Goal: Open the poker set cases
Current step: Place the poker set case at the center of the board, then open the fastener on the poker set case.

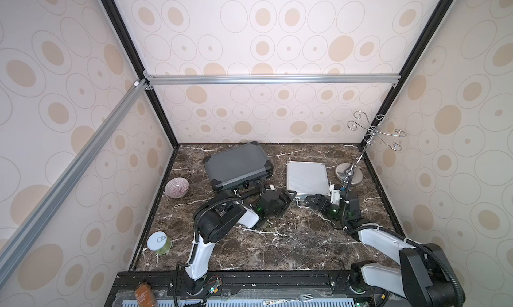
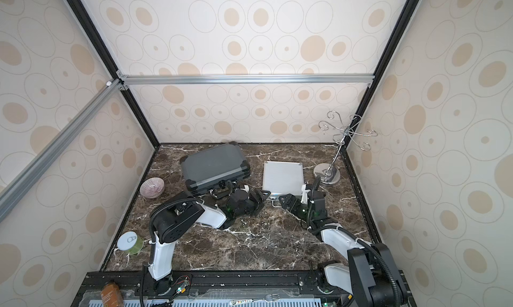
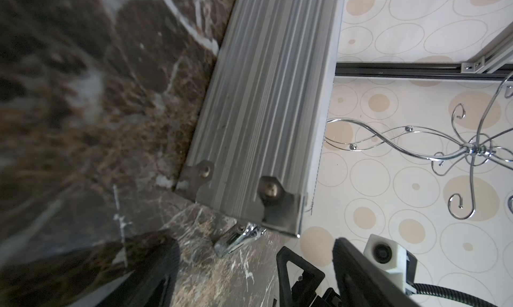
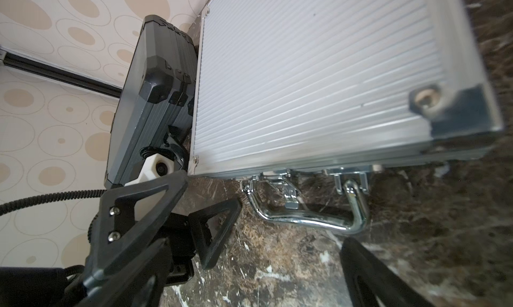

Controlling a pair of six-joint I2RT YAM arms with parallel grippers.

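Your silver case (image 1: pixel 305 177) lies shut and flat on the desk (image 1: pixel 277 244), toward the right. The dark grey case (image 1: pixel 236 166), also shut, lies near it on the left. Your left end effector (image 1: pixel 291 195) sits at the silver case's near left corner, jaws spread, holding nothing. Your right end effector (image 1: pixel 308 201) is spread wide too and empty, just short of the chrome handle (image 4: pixel 311 222) on that case's front edge.

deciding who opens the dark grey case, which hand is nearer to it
Left. The left hand is open near the dark grey case's front corner, between the two cases. The right hand, also open, is farther off, at the silver case's front edge by its chrome handle.
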